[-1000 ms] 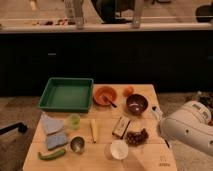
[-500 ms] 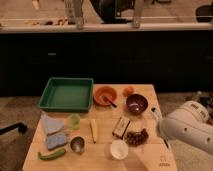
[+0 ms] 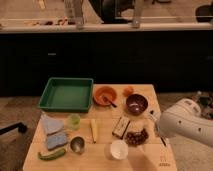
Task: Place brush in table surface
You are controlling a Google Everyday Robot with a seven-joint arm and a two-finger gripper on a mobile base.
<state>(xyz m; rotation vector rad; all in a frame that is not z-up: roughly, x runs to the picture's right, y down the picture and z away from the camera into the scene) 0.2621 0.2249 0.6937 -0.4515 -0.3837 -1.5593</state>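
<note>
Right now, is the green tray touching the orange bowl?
Apart. The camera view shows bare tabletop between the green tray and orange bowl. The claw is in view at the table's right edge.

The gripper sits low on the right. Well behind and above it, a long dark counter front spans the room, topped by a pale ledge. Two metal posts rise from that ledge. Far to the gripper's left, a black chair base stands on speckled grey floor. The light is dim and warm.
</note>
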